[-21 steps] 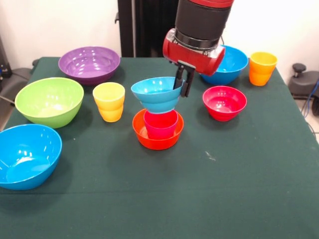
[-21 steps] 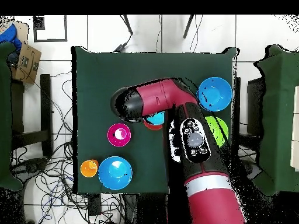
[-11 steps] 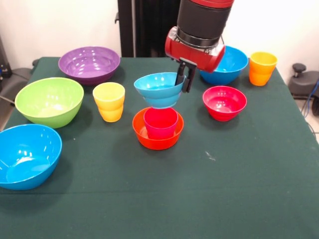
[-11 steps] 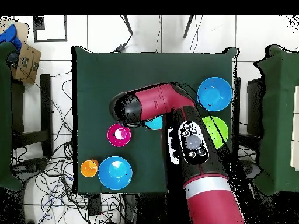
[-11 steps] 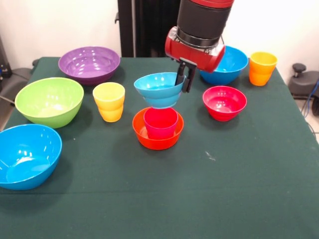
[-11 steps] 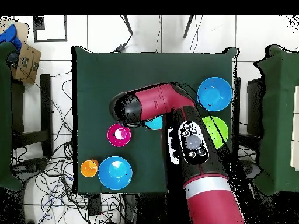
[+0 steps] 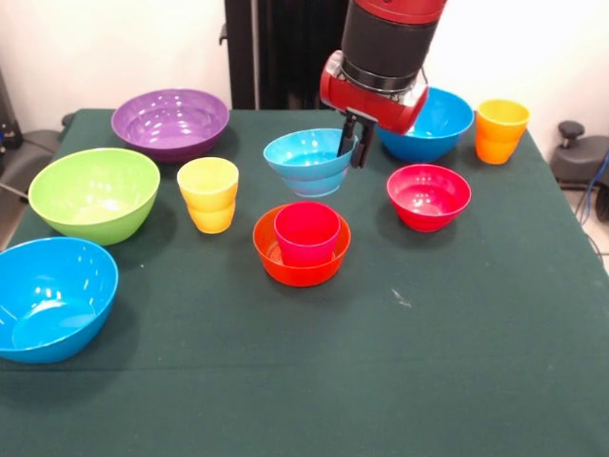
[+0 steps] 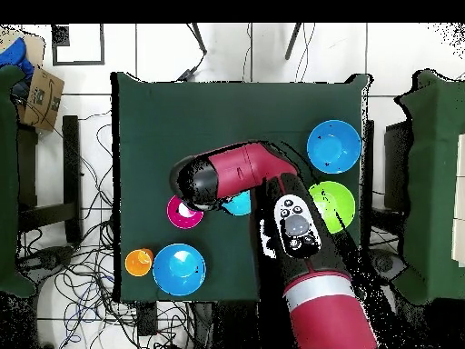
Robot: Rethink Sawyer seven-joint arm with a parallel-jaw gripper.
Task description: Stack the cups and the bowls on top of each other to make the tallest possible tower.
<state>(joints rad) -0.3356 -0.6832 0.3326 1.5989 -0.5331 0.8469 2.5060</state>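
- While the red and black arm (image 7: 385, 43) is reaching down from the far side, the gripper (image 7: 353, 141) is straddling the far right rim of the light blue bowl (image 7: 309, 162), one finger inside and one outside; whether the fingers are pressing the rim or sitting loose, I cannot tell.
- The dark green cloth-covered table (image 7: 314, 371) is filling most of the front view, with a small pale mark lying on its near right part.
- The red-pink cup (image 7: 306, 232) is standing upright inside the orange bowl (image 7: 301, 250) at the middle.
- The yellow cup (image 7: 208, 194) is standing alone just left of that pair.
- The purple bowl (image 7: 171, 122), lime green bowl (image 7: 94, 193) and one blue bowl (image 7: 53, 297) are lining the left side.
- The second blue bowl (image 7: 428, 124), the orange cup (image 7: 500, 130) and the small red bowl (image 7: 428, 195) are sitting at the right.
- From overhead, cables are trailing over the white tiled floor (image 8: 86, 54) around the table, and a cardboard box (image 8: 38, 95) is sitting at the upper left.
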